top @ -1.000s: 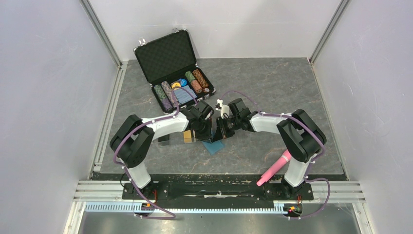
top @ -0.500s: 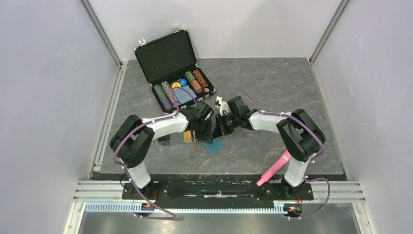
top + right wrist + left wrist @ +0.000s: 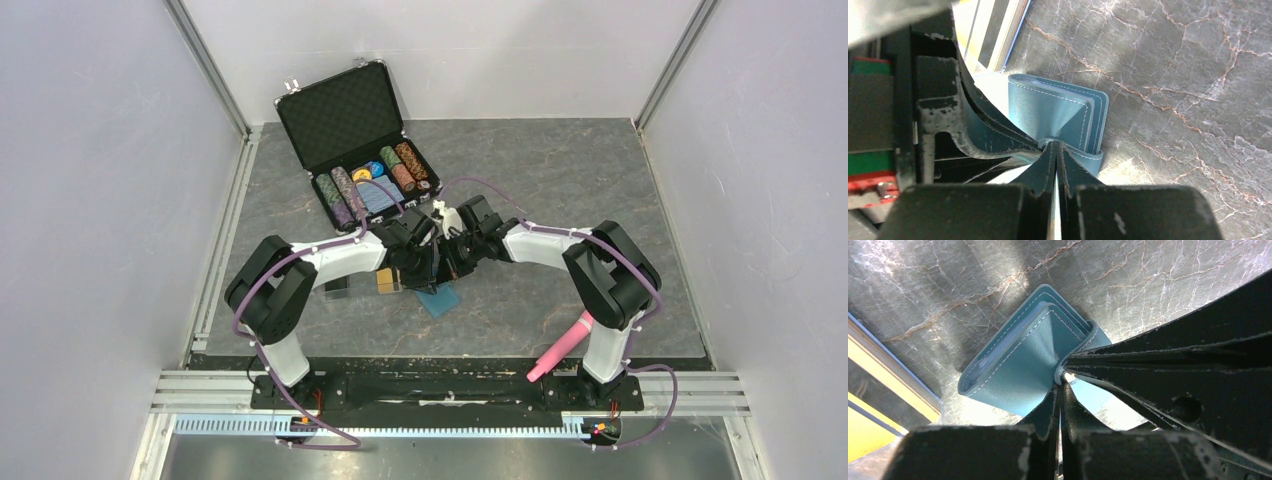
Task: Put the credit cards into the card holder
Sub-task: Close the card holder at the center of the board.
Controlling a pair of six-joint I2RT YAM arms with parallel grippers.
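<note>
Fingers [image 3: 998, 450] of the left gripper [image 3: 1060, 390] and the right gripper [image 3: 1055, 150] are pressed together, each pinching a raised flap of the teal card holder [image 3: 1018, 360], which sits on the grey table [image 3: 560, 180]. An open black briefcase [image 3: 340, 110] stands well behind the card holder, and gold credit cards [image 3: 384, 282] lie just to its left.

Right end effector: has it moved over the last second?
Yes. The right end effector has edged left and slightly up the view, closer to the open black foam-lined chip briefcase.
</note>
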